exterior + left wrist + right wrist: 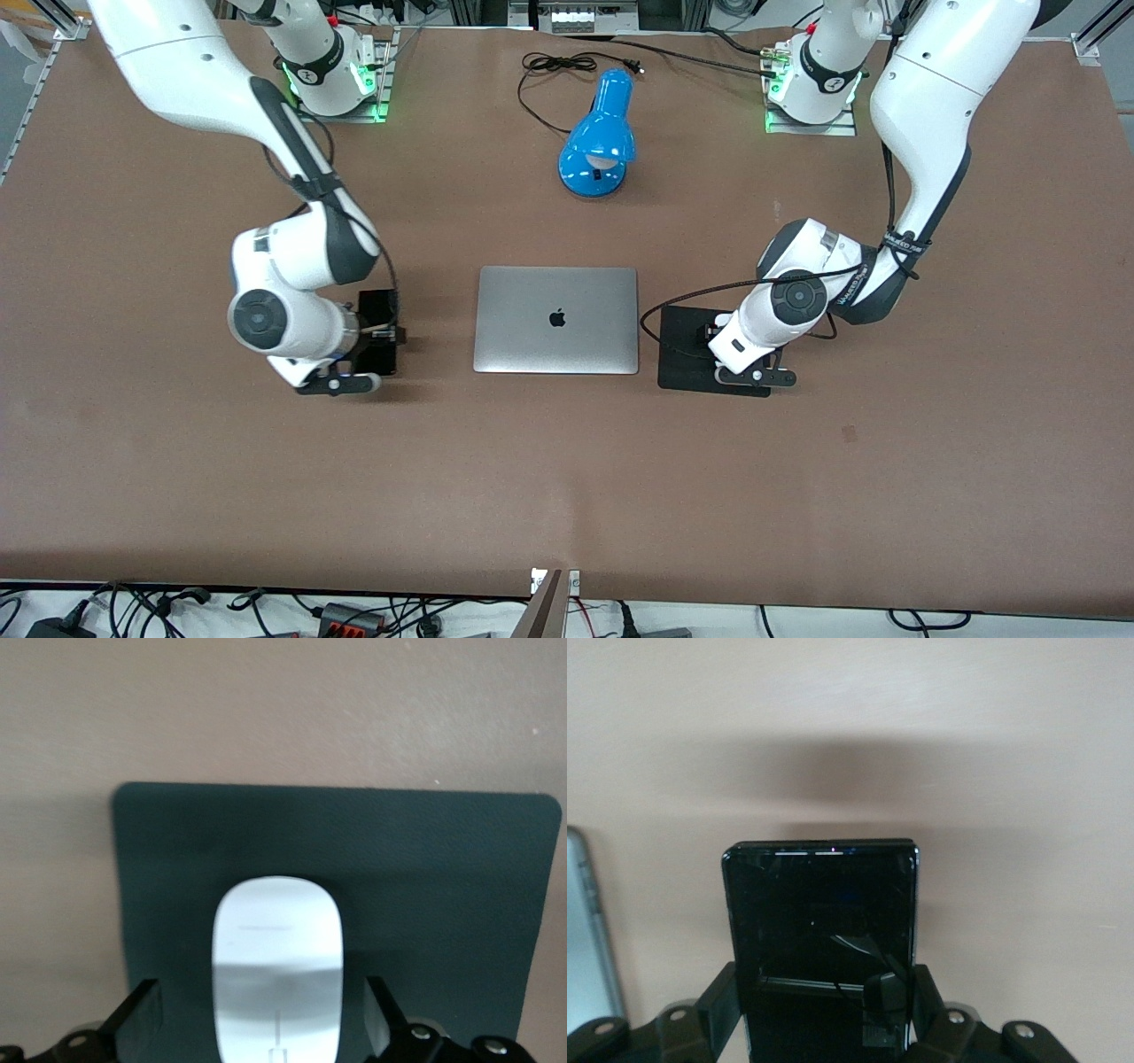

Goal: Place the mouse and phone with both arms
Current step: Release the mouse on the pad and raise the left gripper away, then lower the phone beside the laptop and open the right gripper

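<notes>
The white mouse [276, 939] lies on the black mouse pad [425, 868]. My left gripper [263, 1023] is low over it, open, with a finger on each side and a gap to each. In the front view the left gripper [719, 344] is over the mouse pad [682, 354] and the arm hides the mouse. My right gripper [826, 1010] is shut on the black phone [819, 904], with its fingers against the phone's long sides. In the front view the right gripper [383, 333] and the phone [376, 306] are above the table beside the laptop, toward the right arm's end.
A closed silver laptop [556, 319] lies between the phone and the mouse pad; its edge shows in the right wrist view [585, 930]. A blue desk lamp [598, 142] with a black cable [558, 66] lies farther from the front camera than the laptop.
</notes>
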Controlling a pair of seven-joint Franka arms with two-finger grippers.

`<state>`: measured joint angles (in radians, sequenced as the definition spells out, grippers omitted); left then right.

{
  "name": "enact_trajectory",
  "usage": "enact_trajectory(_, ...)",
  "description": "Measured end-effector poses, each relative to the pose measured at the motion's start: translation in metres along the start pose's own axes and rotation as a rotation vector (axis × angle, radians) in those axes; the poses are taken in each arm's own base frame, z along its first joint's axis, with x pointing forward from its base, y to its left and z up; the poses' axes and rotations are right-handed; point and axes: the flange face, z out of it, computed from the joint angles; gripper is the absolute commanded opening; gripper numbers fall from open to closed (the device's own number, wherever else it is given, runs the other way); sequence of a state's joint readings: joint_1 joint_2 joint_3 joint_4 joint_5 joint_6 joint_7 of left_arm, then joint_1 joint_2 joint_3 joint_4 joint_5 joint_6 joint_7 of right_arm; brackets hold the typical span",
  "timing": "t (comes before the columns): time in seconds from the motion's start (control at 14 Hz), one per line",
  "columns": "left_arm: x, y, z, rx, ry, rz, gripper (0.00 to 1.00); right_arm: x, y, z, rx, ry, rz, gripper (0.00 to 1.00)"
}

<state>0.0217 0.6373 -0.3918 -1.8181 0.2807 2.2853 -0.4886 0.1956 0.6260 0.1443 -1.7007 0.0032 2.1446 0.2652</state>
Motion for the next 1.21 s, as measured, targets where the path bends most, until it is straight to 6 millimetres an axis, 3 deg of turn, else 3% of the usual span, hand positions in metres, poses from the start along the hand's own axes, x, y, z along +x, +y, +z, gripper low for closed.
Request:
enact_trajectory(0.14,0.009,-0.016,-0.035,0.017,0.026,-0.028,1.0,-0.005,-0.021,0.012,-0.008,-0.007,0.008,0.3)
enact_trajectory(0.29,0.009,-0.04,-0.083,0.052,0.045,-0.063,1.0,-0.008,-0.033,0.021,-0.013,-0.01,0.026,0.3)
enact_trajectory(0.71,-0.025,-0.09,-0.237,0.14,-0.005,-0.141,1.0,-0.008,-0.052,0.042,-0.007,0.012,0.072,0.3)
enact_trajectory(0.79,-0.03,-0.108,-0.268,0.135,-0.037,-0.133,1.0,-0.009,-0.056,0.045,-0.007,0.014,0.074,0.3)
enact_trajectory(0.93,-0.038,-0.165,-0.322,0.056,-0.075,-0.134,1.0,-0.01,-0.06,0.047,-0.009,0.016,0.07,0.3)
enact_trajectory(1.07,-0.045,-0.21,-0.35,-0.001,-0.08,-0.119,1.0,-0.01,-0.061,0.047,-0.01,0.016,0.069,0.3)
enact_trajectory(1.14,-0.046,-0.212,-0.354,-0.007,-0.082,-0.107,1.0,-0.011,-0.061,0.047,-0.011,0.016,0.069,0.3)
enact_trajectory(1.21,-0.047,-0.199,-0.354,-0.007,-0.086,-0.082,1.0,-0.011,-0.062,0.048,-0.012,0.014,0.067,0.3)
